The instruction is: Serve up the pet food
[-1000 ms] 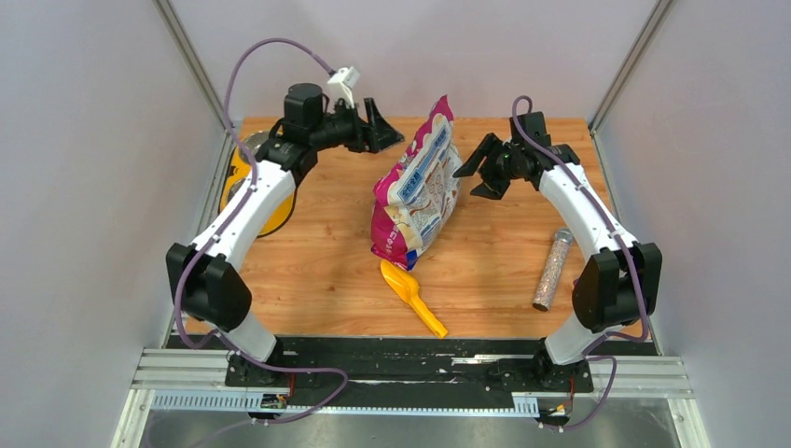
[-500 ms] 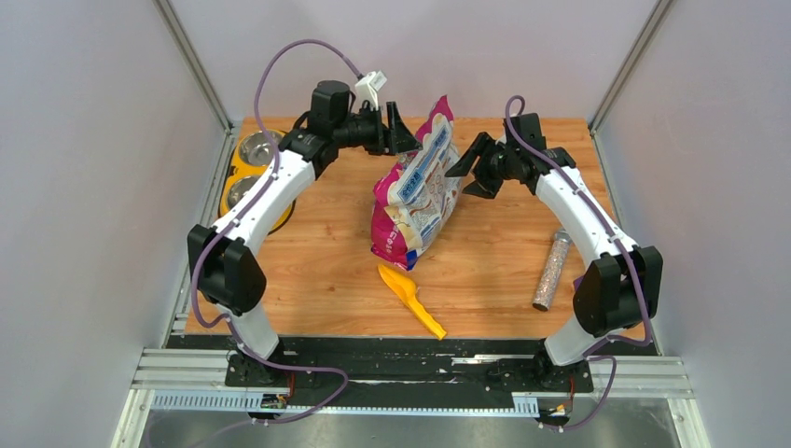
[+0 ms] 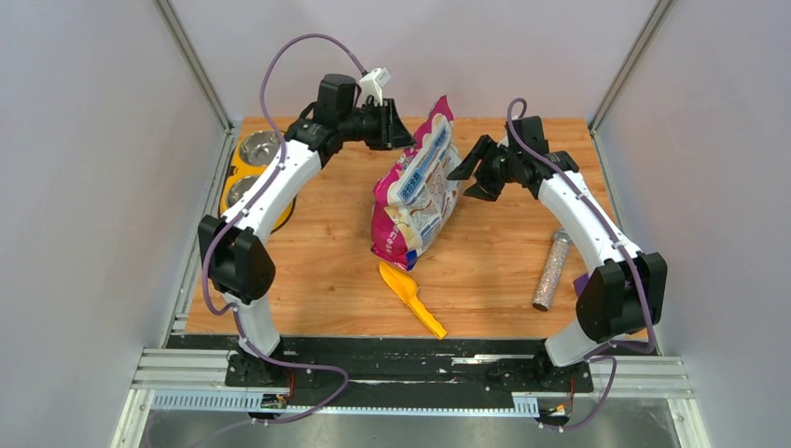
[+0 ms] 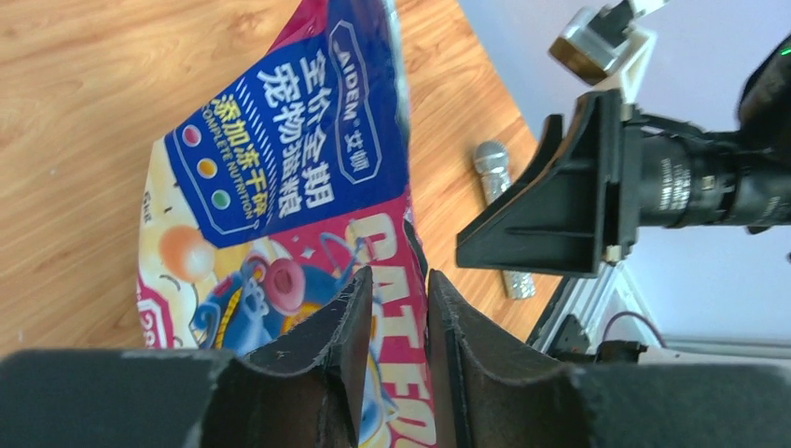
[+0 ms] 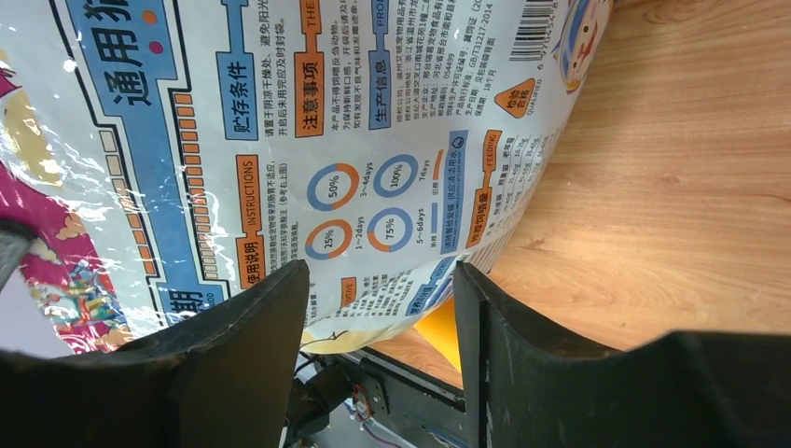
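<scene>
The pet food bag (image 3: 417, 191) stands leaning in the middle of the table, pink, blue and white; no kibble shows. My left gripper (image 3: 403, 138) is at its upper left edge. In the left wrist view the bag (image 4: 270, 168) shows its "CAT FOOD" print, and the left gripper (image 4: 396, 280) has its jaws close together with the pink edge strip in the gap; whether they press on it is unclear. My right gripper (image 3: 466, 173) is open just right of the bag. The right wrist view has the bag's printed back (image 5: 326, 121) ahead of the spread right gripper (image 5: 381, 271).
A yellow scoop (image 3: 410, 297) lies in front of the bag. A speckled tube (image 3: 552, 269) lies by the right arm. Two steel bowls (image 3: 256, 147) on a yellow stand (image 3: 280, 213) sit at the left edge. Grey walls close in the sides and back.
My left arm has shifted slightly right by the bag's top edge, and its jaws have narrowed. The right gripper has barely shifted. The bag has stayed put.
</scene>
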`<state>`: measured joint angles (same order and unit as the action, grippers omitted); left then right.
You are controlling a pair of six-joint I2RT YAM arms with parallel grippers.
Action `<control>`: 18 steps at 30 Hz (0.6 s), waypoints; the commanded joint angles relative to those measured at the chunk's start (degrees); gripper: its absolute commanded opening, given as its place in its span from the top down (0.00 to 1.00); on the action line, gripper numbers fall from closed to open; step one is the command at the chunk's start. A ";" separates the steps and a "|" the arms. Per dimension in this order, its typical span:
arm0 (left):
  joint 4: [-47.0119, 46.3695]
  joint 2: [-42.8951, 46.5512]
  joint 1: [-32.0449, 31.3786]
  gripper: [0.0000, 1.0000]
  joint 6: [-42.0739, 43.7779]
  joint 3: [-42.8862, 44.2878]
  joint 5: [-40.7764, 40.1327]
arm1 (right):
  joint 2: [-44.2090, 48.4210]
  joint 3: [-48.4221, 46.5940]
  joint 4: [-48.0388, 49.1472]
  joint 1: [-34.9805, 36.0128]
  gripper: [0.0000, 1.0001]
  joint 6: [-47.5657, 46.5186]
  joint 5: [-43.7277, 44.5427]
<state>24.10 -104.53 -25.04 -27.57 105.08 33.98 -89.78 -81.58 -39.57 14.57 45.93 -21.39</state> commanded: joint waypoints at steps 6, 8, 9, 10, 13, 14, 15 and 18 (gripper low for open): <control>4.15 0.02 0.76 0.73 3.43 3.44 -1.92 | 3.33 1.04 2.04 0.12 0.43 -1.00 0.46; 3.60 0.34 1.04 0.66 2.68 3.46 -1.36 | 3.67 1.40 2.03 0.14 0.43 -1.02 0.55; 3.35 0.59 1.11 0.64 2.28 3.42 -1.28 | 3.79 1.53 2.00 0.12 0.43 -1.01 0.63; 3.29 0.70 1.12 0.60 2.09 3.52 -1.24 | 4.00 1.68 1.97 0.13 0.43 -1.02 0.64; 2.91 1.16 1.76 0.64 1.05 3.70 -0.65 | 4.19 2.07 2.02 0.11 0.43 -1.03 0.56; 2.81 1.25 1.93 0.67 0.78 3.67 -0.35 | 4.24 2.16 2.00 0.11 0.43 -1.02 0.56; 2.51 1.43 2.27 0.69 0.22 3.58 0.29 | 4.39 2.28 2.03 0.15 0.43 -1.02 0.51; 2.16 1.56 2.87 0.68 -0.83 3.41 1.62 | 4.68 2.63 2.04 0.14 0.43 -1.02 0.38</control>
<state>27.66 -104.95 -23.38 -26.87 106.26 33.67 -87.94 -79.48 -39.59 14.57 45.74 -21.32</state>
